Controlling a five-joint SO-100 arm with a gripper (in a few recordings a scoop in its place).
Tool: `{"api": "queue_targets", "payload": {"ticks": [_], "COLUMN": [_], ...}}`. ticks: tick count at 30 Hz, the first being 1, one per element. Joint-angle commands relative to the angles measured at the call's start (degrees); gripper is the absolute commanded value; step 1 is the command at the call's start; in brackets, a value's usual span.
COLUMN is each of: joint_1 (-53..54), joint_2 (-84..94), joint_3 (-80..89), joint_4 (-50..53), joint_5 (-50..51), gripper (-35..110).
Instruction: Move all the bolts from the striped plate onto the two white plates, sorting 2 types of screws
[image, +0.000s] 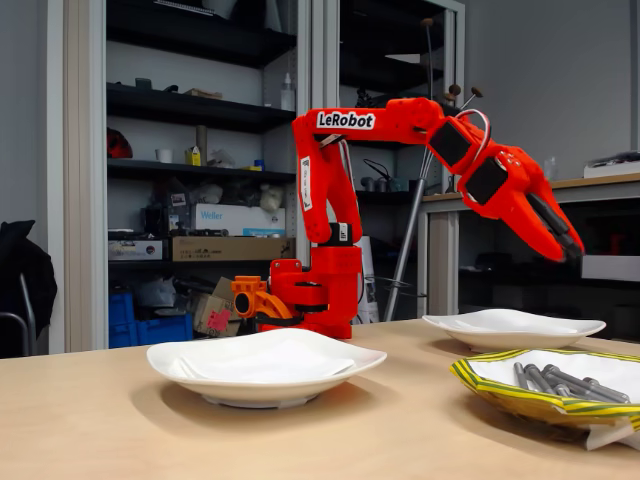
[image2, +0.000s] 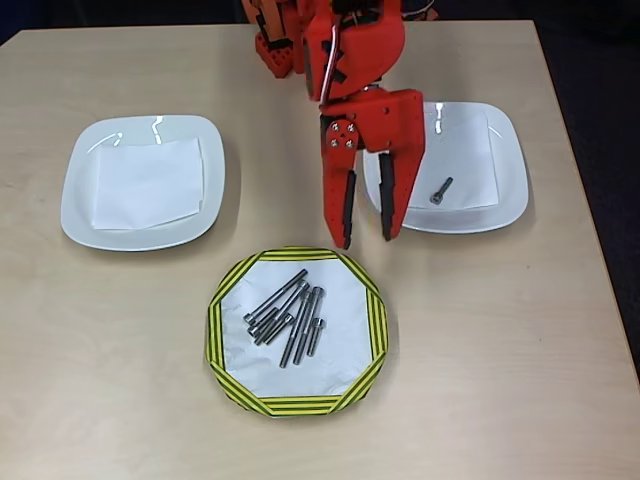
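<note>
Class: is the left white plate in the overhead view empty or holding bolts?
Empty of bolts: the left white plate holds just a white paper sheet.

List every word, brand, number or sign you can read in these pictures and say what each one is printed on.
"LeRobot": white label on the upper link of the red robot arm, fixed view.
"Weller": white cardboard box on the dark shelf behind the table, fixed view.
Other shelf boxes and packages carry print too small or blurred to read.
The overhead view has no legible text.
</note>
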Motion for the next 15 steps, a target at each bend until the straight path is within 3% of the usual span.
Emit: {"api": "queue_targets", "payload": {"ticks": [1, 15], "joint_1": [3.3, 4.2], "joint_2": [-7.3, -29.0], "joint_3": [-8.1, -21.7], "joint_4": [-0.4, -0.2], "joint_5": [0.9, 7.8], "gripper": [17, 14]}}
